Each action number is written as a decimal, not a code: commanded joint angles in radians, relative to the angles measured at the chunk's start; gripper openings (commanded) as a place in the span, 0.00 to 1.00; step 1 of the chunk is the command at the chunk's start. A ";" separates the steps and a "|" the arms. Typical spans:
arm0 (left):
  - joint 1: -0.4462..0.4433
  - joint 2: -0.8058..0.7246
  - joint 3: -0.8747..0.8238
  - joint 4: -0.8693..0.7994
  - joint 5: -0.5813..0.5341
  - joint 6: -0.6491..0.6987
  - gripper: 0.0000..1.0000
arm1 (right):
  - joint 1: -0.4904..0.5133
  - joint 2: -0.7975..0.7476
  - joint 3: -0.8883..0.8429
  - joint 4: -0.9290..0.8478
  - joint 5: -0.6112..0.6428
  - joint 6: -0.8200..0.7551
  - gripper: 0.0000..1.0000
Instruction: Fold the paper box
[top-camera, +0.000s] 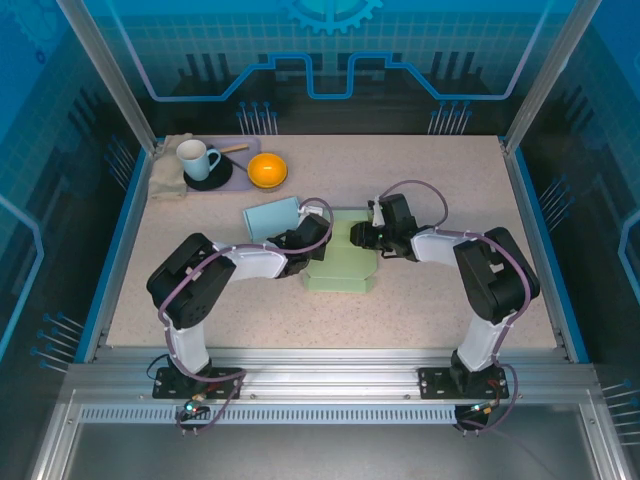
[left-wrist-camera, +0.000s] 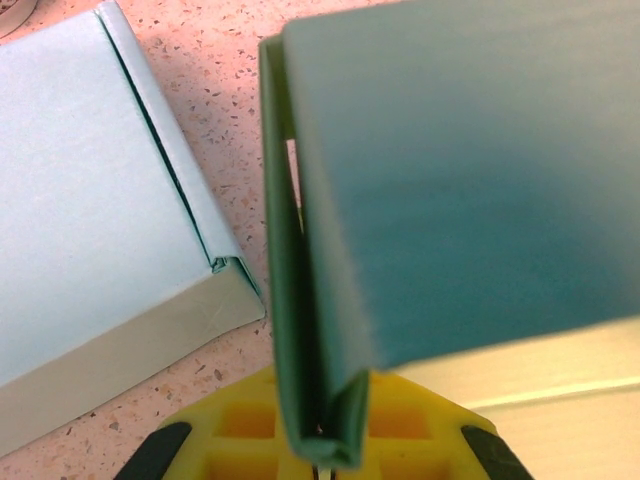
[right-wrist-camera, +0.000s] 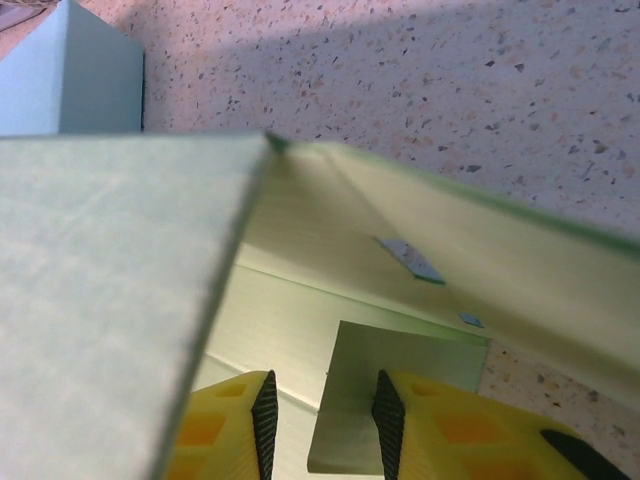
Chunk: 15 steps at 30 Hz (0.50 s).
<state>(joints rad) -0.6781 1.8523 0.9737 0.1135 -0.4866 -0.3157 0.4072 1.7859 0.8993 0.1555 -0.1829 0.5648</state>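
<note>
Speckled beige table (top-camera: 450, 180), blue enclosure walls around it. Your green paper box (top-camera: 345, 275) sits mid-table between both arms, part-formed. Your left gripper (left-wrist-camera: 322, 452) is clamped on the box's doubled-over side wall, which stands upright. Your right gripper (right-wrist-camera: 326, 415) has its fingers spread, with a box flap lying in the gap. A pale blue box (top-camera: 272, 217) is just beside the left gripper. A mug (top-camera: 197, 158) and an orange bowl (top-camera: 267, 170) are at the far left.

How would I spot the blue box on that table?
On the table, find the orange bowl at the far left. Just nearer than it lies the blue box. It is pale blue and neatly folded, unlike the bigger green box beside it, whose flaps stand up.
</note>
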 joint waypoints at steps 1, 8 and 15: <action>-0.008 0.065 -0.025 -0.162 0.082 0.006 0.01 | 0.030 -0.035 -0.015 -0.060 -0.008 -0.007 0.35; -0.008 0.069 -0.024 -0.159 0.072 0.006 0.00 | 0.028 -0.141 0.056 -0.297 0.000 -0.261 0.38; -0.008 0.061 -0.030 -0.149 0.066 0.018 0.01 | 0.017 -0.292 0.132 -0.568 0.072 -0.521 0.40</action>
<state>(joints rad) -0.6781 1.8545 0.9756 0.1135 -0.4911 -0.3149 0.4255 1.5505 0.9771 -0.2459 -0.1452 0.2024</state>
